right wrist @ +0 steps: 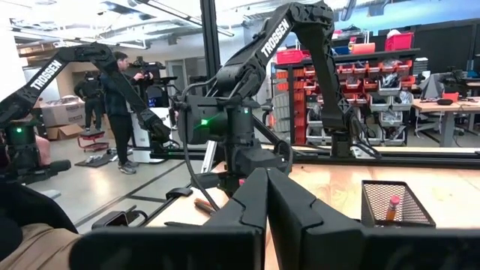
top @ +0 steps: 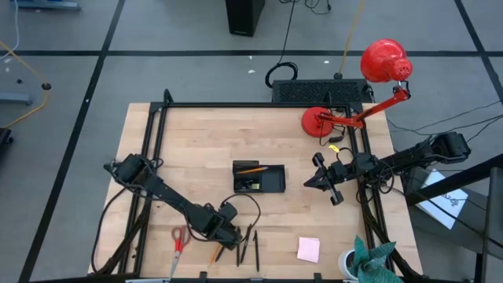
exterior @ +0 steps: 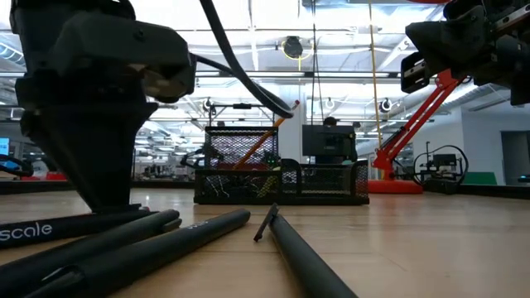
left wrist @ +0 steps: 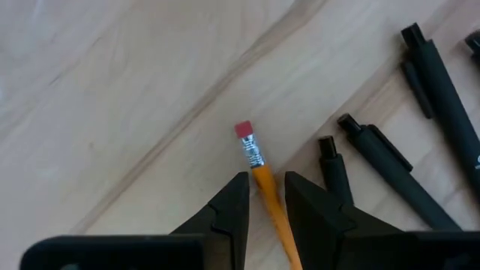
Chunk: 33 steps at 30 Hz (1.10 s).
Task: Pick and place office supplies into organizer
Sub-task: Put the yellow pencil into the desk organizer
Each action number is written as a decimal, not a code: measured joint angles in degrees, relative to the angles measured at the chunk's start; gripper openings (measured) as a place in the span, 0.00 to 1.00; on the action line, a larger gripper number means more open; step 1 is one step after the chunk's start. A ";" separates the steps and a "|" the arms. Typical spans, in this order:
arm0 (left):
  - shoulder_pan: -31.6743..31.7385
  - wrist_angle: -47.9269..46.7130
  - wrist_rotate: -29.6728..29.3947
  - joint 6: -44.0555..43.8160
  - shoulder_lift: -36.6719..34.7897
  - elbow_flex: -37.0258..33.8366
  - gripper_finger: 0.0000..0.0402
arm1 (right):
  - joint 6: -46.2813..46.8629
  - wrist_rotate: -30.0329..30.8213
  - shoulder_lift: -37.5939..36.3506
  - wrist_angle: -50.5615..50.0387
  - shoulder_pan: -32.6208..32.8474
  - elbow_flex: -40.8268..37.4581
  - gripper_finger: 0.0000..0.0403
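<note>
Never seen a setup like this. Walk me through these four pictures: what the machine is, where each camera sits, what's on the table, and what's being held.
Two dark robot arms work at a wooden table. One camera looks straight down, one sits at tabletop height, and one rides on each wrist. On the table lie red scissors, black pens, a pink sticky pad and a black mesh organizer with a pencil already inside. The left gripper is down at the near edge, its fingers on either side of an orange pencil. The right gripper waits shut and empty, raised beside the red lamp.
</note>
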 joint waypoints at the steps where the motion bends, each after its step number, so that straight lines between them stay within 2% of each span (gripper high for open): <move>1: -0.02 -0.14 -0.03 0.61 0.00 0.00 0.23 | 0.00 0.00 0.00 0.00 0.00 -0.01 0.01; 11: -0.90 -3.91 3.45 8.52 2.58 0.20 0.23 | 0.00 0.00 0.00 -0.01 0.00 0.00 0.01; 33: -2.57 -2.81 2.03 7.77 3.58 0.15 0.23 | 0.02 0.02 0.00 -0.42 0.00 0.00 0.01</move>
